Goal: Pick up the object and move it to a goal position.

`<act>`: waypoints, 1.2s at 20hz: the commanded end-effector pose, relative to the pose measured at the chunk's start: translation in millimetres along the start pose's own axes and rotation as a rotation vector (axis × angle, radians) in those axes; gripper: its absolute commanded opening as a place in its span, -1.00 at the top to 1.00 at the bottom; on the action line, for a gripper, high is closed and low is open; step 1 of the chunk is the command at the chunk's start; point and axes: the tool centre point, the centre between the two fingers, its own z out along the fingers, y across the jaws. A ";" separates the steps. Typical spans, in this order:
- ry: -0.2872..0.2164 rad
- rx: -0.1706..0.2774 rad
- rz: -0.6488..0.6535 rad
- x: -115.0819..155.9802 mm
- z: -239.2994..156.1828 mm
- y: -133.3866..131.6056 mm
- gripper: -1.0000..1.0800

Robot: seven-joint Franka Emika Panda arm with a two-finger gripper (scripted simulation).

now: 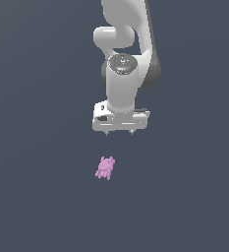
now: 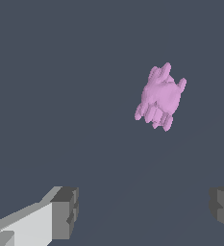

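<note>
Approach step: the white two-fingered hand (image 1: 119,133), fingers spread and empty, hangs apart from the small pink-purple lumpy toy figure (image 1: 105,168), which lies on the dark grey bench (image 1: 37,197), apparently untouched. Next, the hand must centre over the figure, descend and close

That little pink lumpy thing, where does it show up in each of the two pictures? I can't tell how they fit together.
Exterior view: the pink figure lies on the dark floor, just below the open gripper in the picture, apart from it.
Wrist view: the same figure sits beyond the gap between the two fingertips, untouched.
Shared landmark: the gripper's fingertips appear in both views.
</note>
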 end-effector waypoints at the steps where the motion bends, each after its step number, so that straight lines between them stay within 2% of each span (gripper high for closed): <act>1: 0.000 0.000 0.000 0.0 0.0 0.0 -0.92; 10: 0.009 0.025 -0.064 0.6 -5.4 -35.0 -0.92; 17: 0.008 0.024 -0.040 6.1 -1.3 -28.9 -0.92; 24: 0.008 0.024 0.044 27.2 15.1 -10.7 -0.92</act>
